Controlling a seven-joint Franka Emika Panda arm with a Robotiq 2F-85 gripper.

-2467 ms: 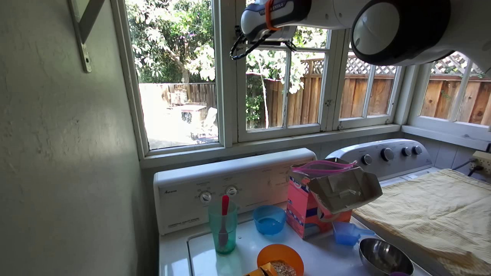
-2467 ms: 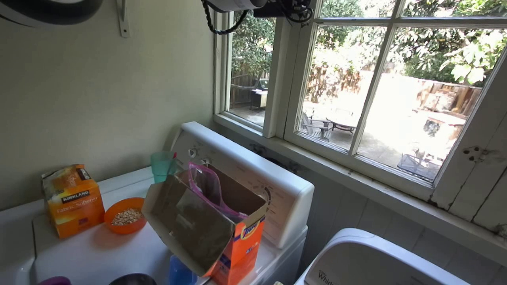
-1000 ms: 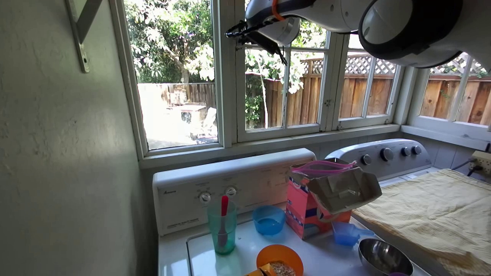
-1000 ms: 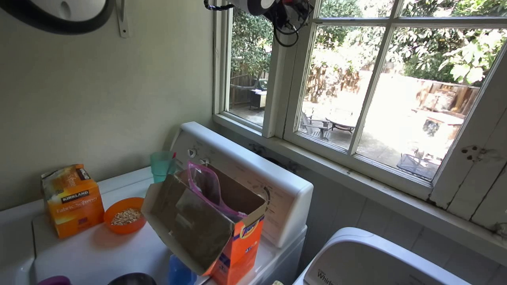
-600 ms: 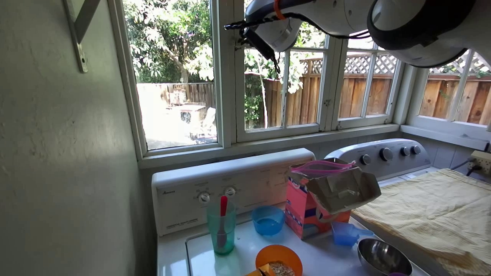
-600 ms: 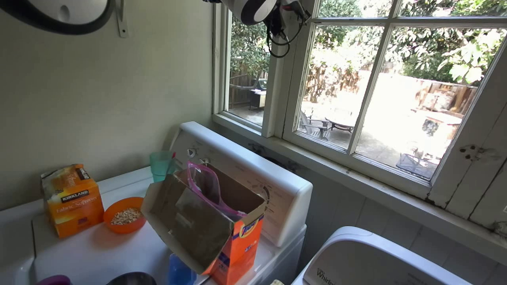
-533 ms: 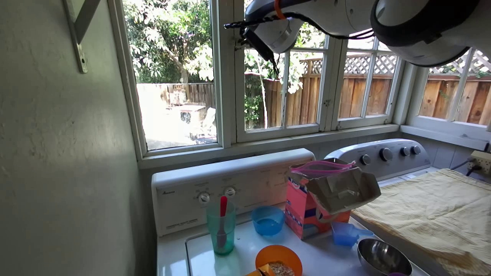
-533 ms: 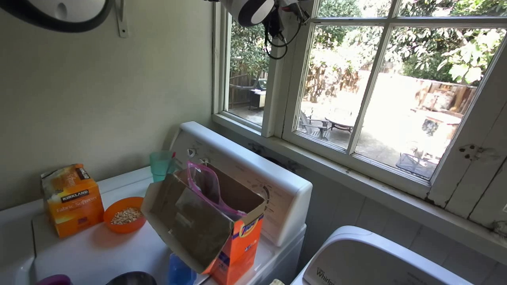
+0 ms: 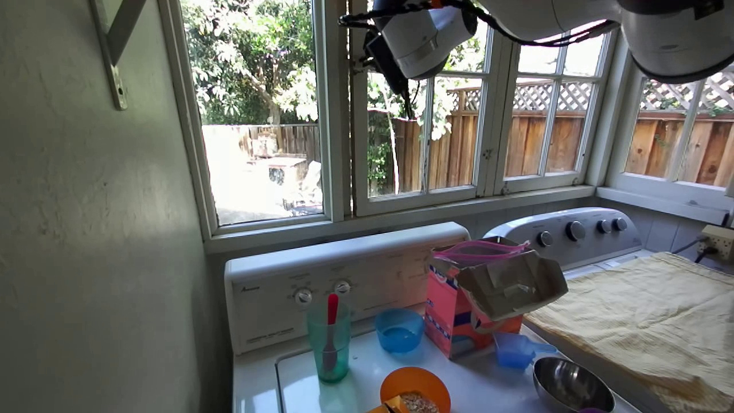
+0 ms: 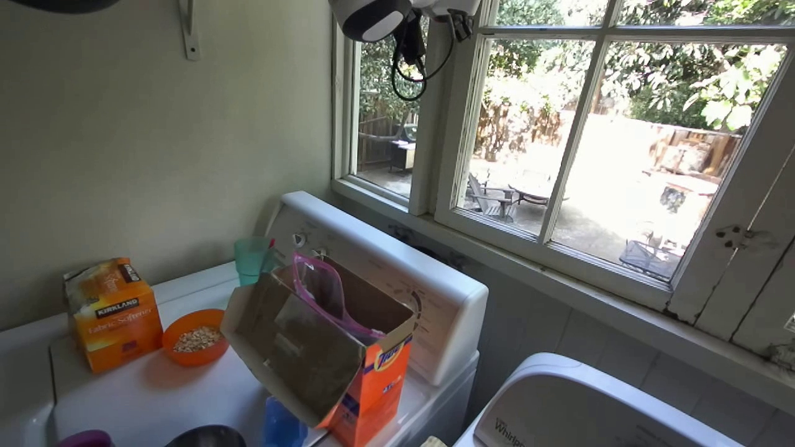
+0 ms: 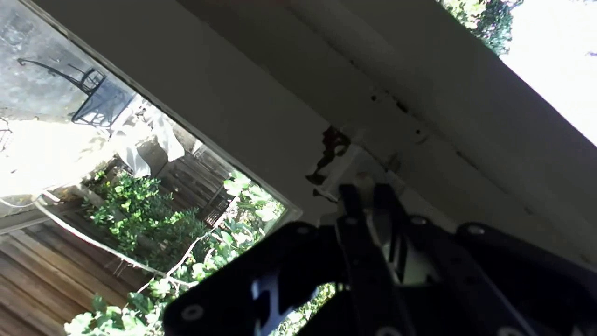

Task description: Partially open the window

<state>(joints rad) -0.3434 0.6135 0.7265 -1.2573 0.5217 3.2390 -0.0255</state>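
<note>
Your gripper [image 11: 366,190] is at the window [image 9: 425,137], which is a little ajar

In your wrist view the fingers [image 11: 353,205] stand narrow, holding a small pale fitting [image 11: 358,168], and the window glass is to their left. In an exterior view the window's edge stands slightly apart from the post [image 9: 334,115]. Well below the tool, the cardboard box [image 9: 444,310] is just beside the blue bowl [image 9: 399,331]

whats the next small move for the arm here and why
Probably a short, slow pull of the hand inward. In the wrist view its fingers stand close together at the latch and seem to grip it, while the window looks only slightly ajar: an exterior view shows a thin slit of daylight along its edge. A little more swing should leave it partly open.
</note>
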